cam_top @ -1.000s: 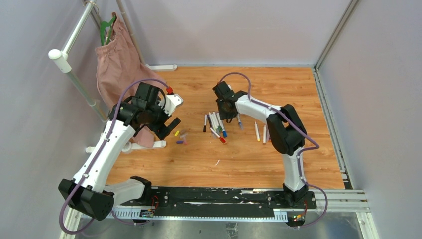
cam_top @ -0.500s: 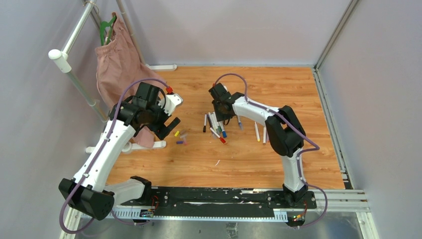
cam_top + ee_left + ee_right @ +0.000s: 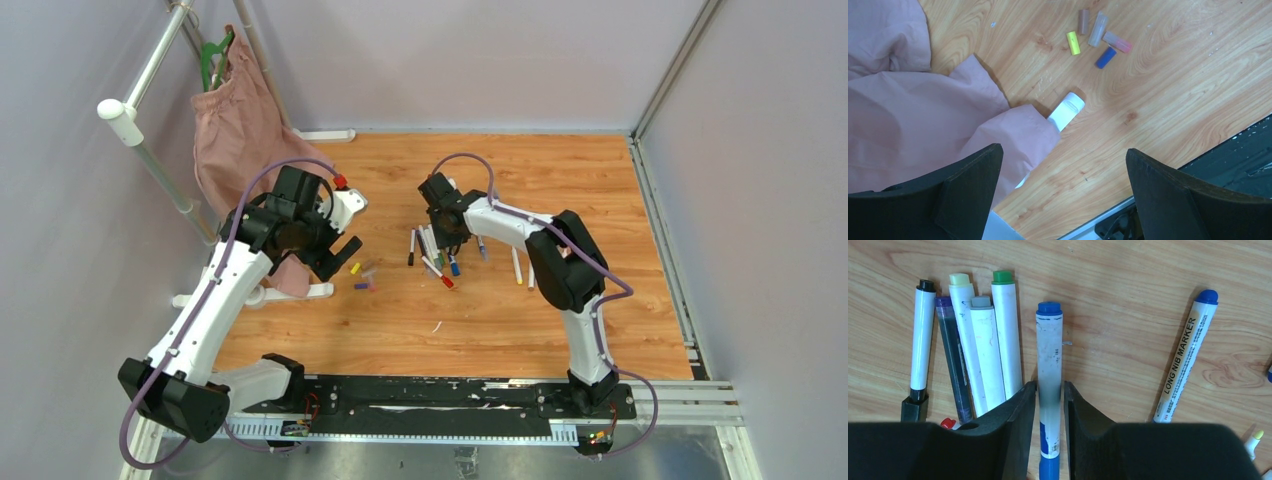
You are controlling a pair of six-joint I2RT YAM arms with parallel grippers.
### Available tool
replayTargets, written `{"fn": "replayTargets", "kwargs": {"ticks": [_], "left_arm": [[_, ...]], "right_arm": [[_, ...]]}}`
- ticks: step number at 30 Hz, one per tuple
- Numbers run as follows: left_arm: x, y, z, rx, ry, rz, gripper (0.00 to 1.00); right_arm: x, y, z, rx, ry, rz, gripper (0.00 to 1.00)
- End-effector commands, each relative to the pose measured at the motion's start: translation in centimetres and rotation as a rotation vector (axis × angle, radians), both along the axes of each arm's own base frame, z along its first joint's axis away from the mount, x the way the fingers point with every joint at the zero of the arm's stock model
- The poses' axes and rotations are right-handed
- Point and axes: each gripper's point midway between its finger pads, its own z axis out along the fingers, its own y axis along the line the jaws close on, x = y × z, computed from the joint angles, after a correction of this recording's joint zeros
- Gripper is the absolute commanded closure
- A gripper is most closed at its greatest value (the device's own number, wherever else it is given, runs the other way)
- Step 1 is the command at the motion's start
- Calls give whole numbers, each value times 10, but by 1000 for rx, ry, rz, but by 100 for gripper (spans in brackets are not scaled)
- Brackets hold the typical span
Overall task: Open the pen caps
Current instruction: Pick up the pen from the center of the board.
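Note:
My right gripper [image 3: 1049, 385] is closing on the white barrel of a blue pen [image 3: 1049, 340]. The pen's blue cap [image 3: 1049, 469] shows low between the jaws, and its other end is blue too. The pen sits in the pen cluster [image 3: 432, 250] mid-table, where my right gripper [image 3: 448, 228] hangs. Several loose pen caps lie to the left of the cluster: yellow [image 3: 1073, 43], blue [image 3: 1105, 57], pink [image 3: 1117, 42], grey [image 3: 1097, 29] and brown [image 3: 1083, 21]. My left gripper [image 3: 1063, 150] is open and empty, raised above the wood near them [image 3: 338, 252].
More pens lie beside the held one: a black-tipped one [image 3: 922, 340], a green-ended one [image 3: 1005, 335] and a blue LONG NIB MARKER [image 3: 1185, 355]. A pink cloth [image 3: 923, 125] hangs from the rack at left, over a white rack foot [image 3: 1066, 111]. Two pens [image 3: 522, 266] lie to the right.
My right gripper has shifted a little to the left over the pen cluster, and is closing on the pen. The left arm has not moved.

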Motion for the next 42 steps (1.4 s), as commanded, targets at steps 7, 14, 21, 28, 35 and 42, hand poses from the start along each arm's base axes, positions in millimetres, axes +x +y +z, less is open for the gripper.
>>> {"fn": "replayTargets", "kwargs": {"ticks": [7, 14, 21, 28, 35, 42], "left_arm": [[3, -8, 4, -40, 18, 8, 0], [26, -11, 16, -65, -62, 74, 0], [32, -34, 24, -186, -67, 43, 0], [12, -82, 23, -444, -43, -126, 0], [-8, -101, 30, -561, -22, -227, 0], [-28, -117, 34, -681, 33, -297, 0]], "right_arm": [[2, -21, 9, 59, 63, -79, 87], [-2, 0, 78, 233, -21, -61, 100], [-42, 43, 160, 544, -134, 9, 100], [-82, 80, 222, 818, -325, 25, 100], [-106, 106, 258, 919, -404, 42, 100], [-116, 122, 273, 987, -412, 37, 100]]}}
